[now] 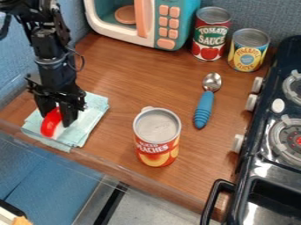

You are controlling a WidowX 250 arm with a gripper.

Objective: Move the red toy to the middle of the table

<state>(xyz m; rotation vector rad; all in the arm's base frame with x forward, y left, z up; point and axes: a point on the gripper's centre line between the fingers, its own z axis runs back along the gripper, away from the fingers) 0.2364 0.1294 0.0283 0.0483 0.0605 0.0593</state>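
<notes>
the red toy (52,123) is over at the left side of the table (129,74), at the folded pale green cloth (95,110); i can't tell whether it rests on the cloth or hangs just above. the black gripper (55,117) points down there, its fingers closed on the toy from both sides, with a bit of white showing at the toy's lower end. out from that, an upright can with peaches on its label (157,137) stands near the middle of the table, well apart from the cloth. past it lies a spoon with a blue handle (204,110), bowl end toward the back. behind, there's a toy microwave (138,19), then a red and green can (211,34) and a yellow-labelled can (248,50) near each other. along the right runs the black stove (257,154), with white knobs down its side.
</notes>
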